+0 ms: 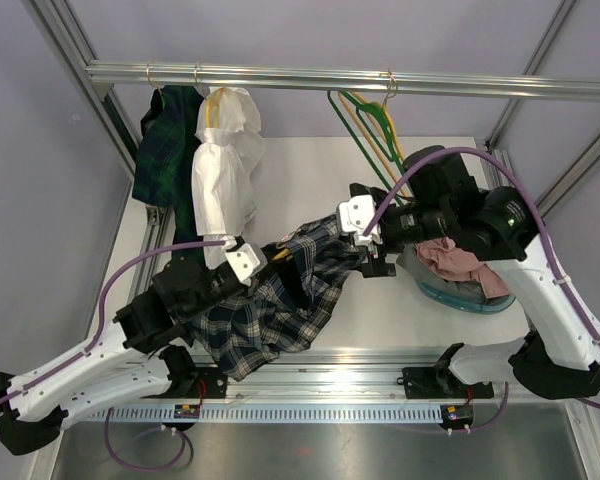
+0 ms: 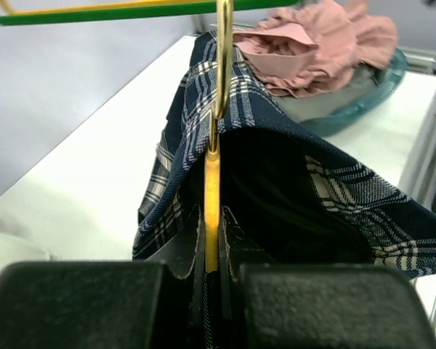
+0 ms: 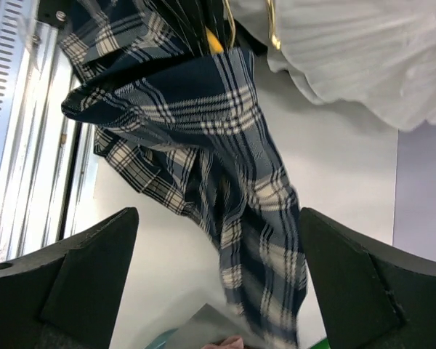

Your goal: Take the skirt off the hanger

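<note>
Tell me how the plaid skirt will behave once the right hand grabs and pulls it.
The plaid skirt is probably floppy: it drapes in loose folds and should stretch out rather than hold shape. It seems light, sagging from the yellow hanger that the left hand clamps. Its cloth may snag on the hanger instead of sliding off.

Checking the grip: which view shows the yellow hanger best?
Left wrist: the yellow hanger sits clamped in the left gripper, hook up. Top external shows only a sliver; right wrist a bit above the plaid skirt.
</note>
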Available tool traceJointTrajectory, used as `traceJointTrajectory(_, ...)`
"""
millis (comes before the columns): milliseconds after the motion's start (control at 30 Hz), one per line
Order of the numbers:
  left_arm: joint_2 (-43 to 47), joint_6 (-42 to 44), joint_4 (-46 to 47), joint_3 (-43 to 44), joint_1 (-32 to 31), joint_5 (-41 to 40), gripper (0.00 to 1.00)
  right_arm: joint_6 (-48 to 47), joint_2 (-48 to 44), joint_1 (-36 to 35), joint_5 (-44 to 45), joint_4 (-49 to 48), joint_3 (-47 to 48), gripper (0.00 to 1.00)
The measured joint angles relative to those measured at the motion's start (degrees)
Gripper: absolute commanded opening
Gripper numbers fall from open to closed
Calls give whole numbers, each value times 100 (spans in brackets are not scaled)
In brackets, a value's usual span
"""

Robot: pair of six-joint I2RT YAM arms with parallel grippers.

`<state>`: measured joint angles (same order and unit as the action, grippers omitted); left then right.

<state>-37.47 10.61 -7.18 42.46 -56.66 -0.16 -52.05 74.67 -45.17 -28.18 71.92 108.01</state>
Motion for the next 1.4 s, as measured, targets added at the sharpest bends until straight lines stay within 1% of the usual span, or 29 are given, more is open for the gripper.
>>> traceJointTrajectory(67,-2,111,-87,35,0,168,0,-238,17,66,-240,13,-9,95)
traceJointTrajectory(133,-17,192,-195,109,0,389,0,-457,133,70,-549,42,-50,95)
traceJointTrajectory(267,-162,245,-352,361,0,804,0,-638,610,72,-1064,81,-83,91)
traceJointTrajectory(367,-249,240,-339,446,0,1036,0,-686,992,70,-1360,181,-76,84)
traceJointTrajectory(400,-267,238,-321,448,0,1104,0,-686,1102,70,-1438,197,-79,77)
traceJointTrajectory(500,-306,197,-291,448,0,1233,0,-656,1250,42,-1613,227,-92,64)
traceJointTrajectory(533,-319,179,-260,448,0,1248,0,-636,1250,20,-1644,236,-111,46)
traceJointTrajectory(600,-341,133,-181,448,0,1255,0,-612,1220,-28,-1663,229,-142,26)
traceJointTrajectory(633,-350,109,-149,448,-2,1292,0,-590,1200,-39,-1641,175,-170,7)
traceJointTrajectory(667,-354,83,-114,442,-24,1309,0,-577,1169,-42,-1622,101,-205,2)
traceJointTrajectory(700,-358,11,-98,437,-31,1298,1,-551,1117,-37,-1589,15,-273,0)
traceJointTrajectory(733,-363,-87,-61,420,-33,1272,10,-520,1056,-37,-1530,-74,-337,0)
traceJointTrajectory(767,-365,-173,-9,400,-35,1200,17,-490,977,-39,-1456,-192,-422,0)
traceJointTrajectory(833,-365,-402,79,382,-61,968,23,-334,822,-46,-1305,-400,-573,0)
traceJointTrajectory(867,-361,-595,92,382,-68,734,34,-199,748,-50,-1172,-540,-640,0)
traceJointTrajectory(900,-341,-763,83,380,-70,507,38,-116,693,-55,-1078,-627,-693,0)
traceJointTrajectory(1033,-17,-1414,-168,188,-66,-216,45,264,319,4,-680,-866,-1064,0)
traceJointTrajectory(1133,398,-1725,-627,-35,-48,-667,47,391,-83,96,-452,-833,-1416,0)
traceJointTrajectory(1167,566,-1816,-872,-83,-39,-835,50,396,-232,125,-391,-776,-1513,0)
traceJointTrajectory(1267,870,-1947,-1368,-90,-33,-1154,54,396,-686,238,-319,-568,-1729,0)
traceJointTrajectory(1300,935,-1961,-1491,-83,-33,-1250,57,396,-817,304,-319,-518,-1777,0)
traceJointTrajectory(1400,962,-1967,-1851,-46,-33,-1484,61,411,-1185,520,-315,-310,-1856,0)
